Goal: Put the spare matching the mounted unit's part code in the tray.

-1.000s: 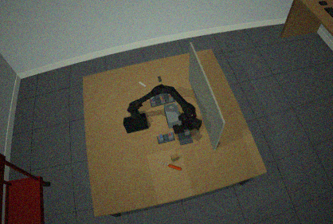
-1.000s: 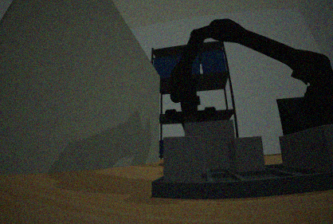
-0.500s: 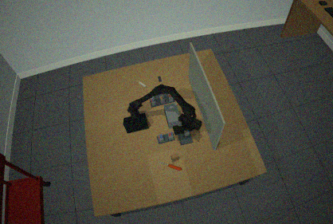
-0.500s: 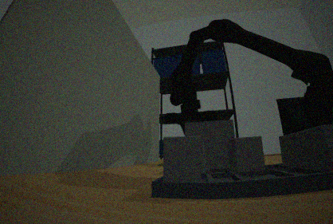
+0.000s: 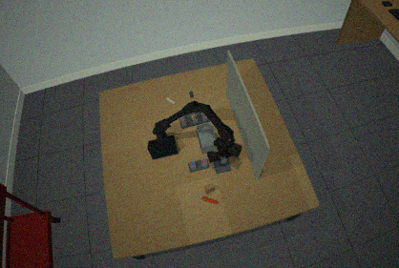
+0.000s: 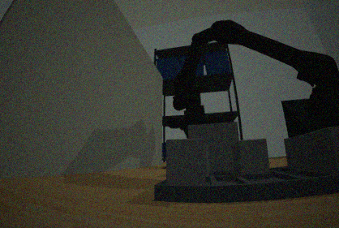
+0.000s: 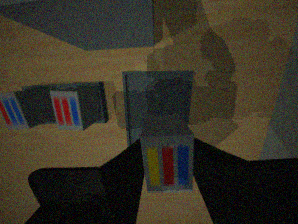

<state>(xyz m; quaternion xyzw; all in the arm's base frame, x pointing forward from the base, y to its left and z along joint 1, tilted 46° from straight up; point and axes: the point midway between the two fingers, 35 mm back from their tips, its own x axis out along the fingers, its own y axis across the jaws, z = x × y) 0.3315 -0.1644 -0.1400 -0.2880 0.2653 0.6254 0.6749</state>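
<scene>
The pincer (image 7: 167, 165) is clenching a small grey block – a spare (image 7: 168, 164) whose upward face is showing three stripes: yellow, red and blue. In the wrist view the two dark fingers are pressing against the spare's left and right sides, and the block is hanging above a grey, shallow-walled tray (image 7: 157, 105) that is lying directly beneath it on the worktop (image 7: 75, 150). Whether the spare is touching the tray floor cannot be told from this view.

To the left of the tray, two more spares are sitting side by side in a dark holder: the nearer one (image 7: 65, 110) is showing two red stripes and a blue one, while the further one (image 7: 11, 111) is cut off at the picture's edge, showing red and blue stripes.

From above, the arm (image 5: 200, 112) is arching from its black base (image 5: 162, 148) across the worktop and ending low, close to a tall pale panel (image 5: 245, 116) that is standing upright on edge. An orange tool (image 5: 209, 200) is lying nearer the front edge, well apart from the arm, and a small white strip (image 5: 170, 100) is lying behind it.

In the dim exterior view the arm is showing as a silhouette – its wrist is pointing down over grey blocks (image 6: 216, 156) on a dark base plate, with a shelf frame carrying blue panels (image 6: 178, 64) behind.
</scene>
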